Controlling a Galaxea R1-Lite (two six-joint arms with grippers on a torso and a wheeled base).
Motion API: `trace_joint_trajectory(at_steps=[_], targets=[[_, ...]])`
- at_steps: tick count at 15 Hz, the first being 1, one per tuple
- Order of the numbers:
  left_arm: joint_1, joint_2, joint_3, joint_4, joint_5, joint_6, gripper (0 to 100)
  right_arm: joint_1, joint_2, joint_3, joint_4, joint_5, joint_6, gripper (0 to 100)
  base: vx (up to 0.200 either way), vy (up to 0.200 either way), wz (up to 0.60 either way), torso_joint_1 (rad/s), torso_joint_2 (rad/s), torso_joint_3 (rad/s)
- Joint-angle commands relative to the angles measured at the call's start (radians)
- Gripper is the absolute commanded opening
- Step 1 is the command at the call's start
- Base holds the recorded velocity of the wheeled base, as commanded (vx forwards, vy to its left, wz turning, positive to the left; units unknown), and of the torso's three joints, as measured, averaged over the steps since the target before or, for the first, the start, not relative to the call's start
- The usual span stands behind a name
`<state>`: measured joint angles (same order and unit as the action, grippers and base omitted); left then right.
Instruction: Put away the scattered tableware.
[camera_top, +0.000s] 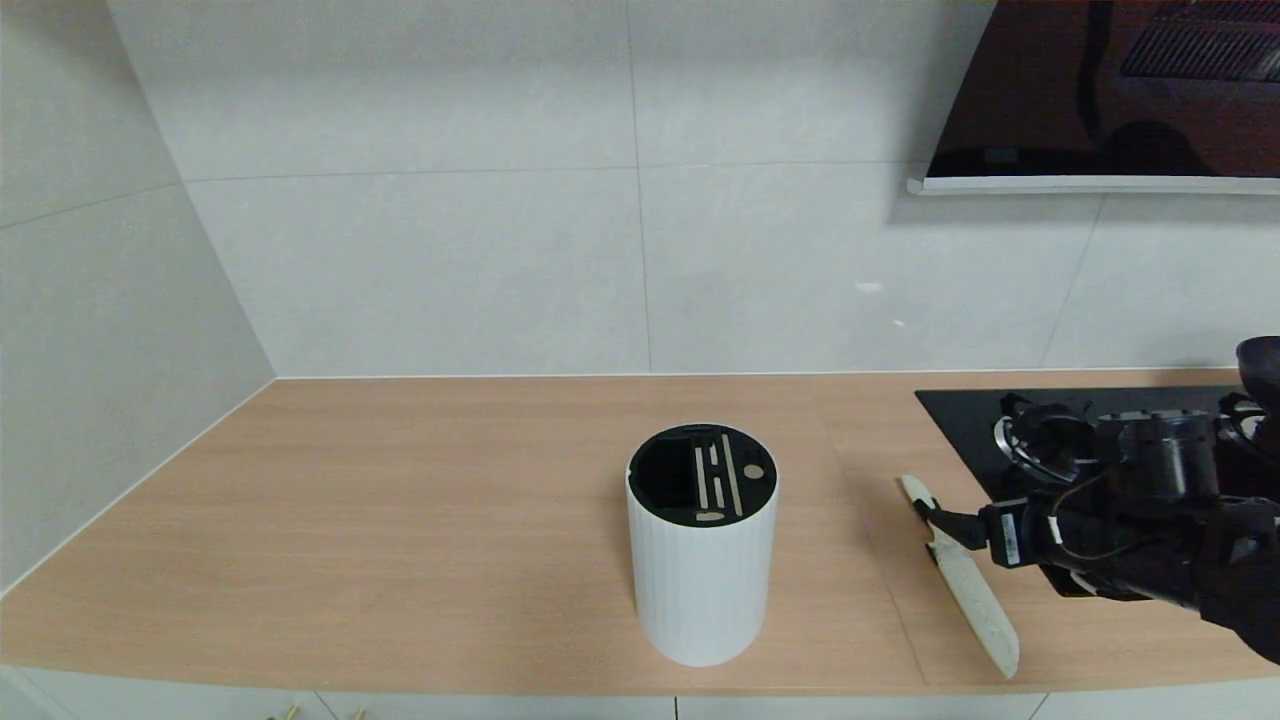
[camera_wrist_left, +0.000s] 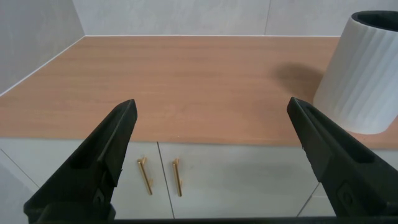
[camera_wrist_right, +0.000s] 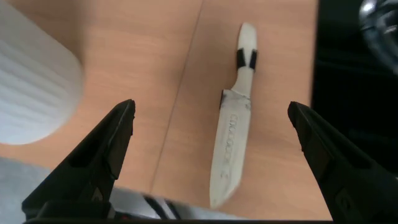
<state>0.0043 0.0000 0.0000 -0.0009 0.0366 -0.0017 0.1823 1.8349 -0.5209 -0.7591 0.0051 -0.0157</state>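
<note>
The right gripper (camera_wrist_right: 211, 107) has its fingers (camera_wrist_right: 99, 162) spread wide, and the knife (camera_wrist_right: 235, 124) lies flat on the counter (camera_top: 420, 520) in the gap between them, closer to one finger than the other. In the head view the fingertips sit over the spot where handle meets blade; whether they touch it I cannot tell. The holder (camera_top: 703, 590) stands outside the gap, past one finger.

The left gripper (camera_wrist_left: 211, 106) is also spread wide, with the counter edge and two cabinet handles (camera_wrist_left: 161, 176) between its fingers (camera_wrist_left: 106, 155) and the holder just beyond one fingertip.
</note>
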Motion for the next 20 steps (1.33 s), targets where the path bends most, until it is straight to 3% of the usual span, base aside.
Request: trace_joint_trajectory(at_steps=[1,7,11,20], targets=[[0.0,0.002,0.0,-0.001,0.0,0.0,100,0.003,0.17,-0.001,-0.072,-0.024,-0.003,100,0.0,0.0,0.0,0.0,0.0,0.0],[0.0,0.002,0.0,-0.001,0.0,0.0,100,-0.004,0.322,-0.025,-0.16,-0.066,-0.003,100,0.0,0.0,0.0,0.0,0.0,0.0],[0.0,0.002,0.0,-0.001,0.0,0.0,100,-0.026,0.437,-0.025,-0.356,-0.093,-0.001,100,0.0,0.0,0.0,0.0,0.0,0.0],[0.0,0.002,0.0,-0.001,0.0,0.0,100,-0.07,0.494,-0.056,-0.368,-0.094,-0.009,100,0.0,0.0,0.0,0.0,0.0,0.0]])
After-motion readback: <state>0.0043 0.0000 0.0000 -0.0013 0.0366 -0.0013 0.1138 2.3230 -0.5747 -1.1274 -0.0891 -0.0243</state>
